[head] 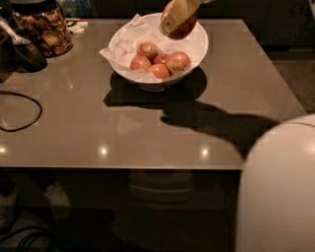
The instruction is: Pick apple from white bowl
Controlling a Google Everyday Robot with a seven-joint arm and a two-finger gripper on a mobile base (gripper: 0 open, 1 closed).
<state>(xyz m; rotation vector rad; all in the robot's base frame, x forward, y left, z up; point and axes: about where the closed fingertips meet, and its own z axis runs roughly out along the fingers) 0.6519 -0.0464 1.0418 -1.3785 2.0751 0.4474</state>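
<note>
The white bowl (pixel 197 51), lined with crumpled white paper, stands at the back middle of the brown table. Several small red-orange apples (pixel 158 63) lie in it. My gripper (pixel 178 17) is at the top edge of the view, above the bowl's far right rim. Its tan fingers (pixel 176 14) are shut on the apple (pixel 185 29), which hangs clear above the bowl and the other apples. The fingers cover most of the apple; only its dark red lower side shows.
A glass jar of brown snacks (pixel 43 27) stands at the back left, with a dark utensil (pixel 22 49) beside it. A black cable (pixel 22 115) loops on the table's left. My white arm body (pixel 280 192) fills the lower right corner. The table's front edge (pixel 123 168) runs across the middle.
</note>
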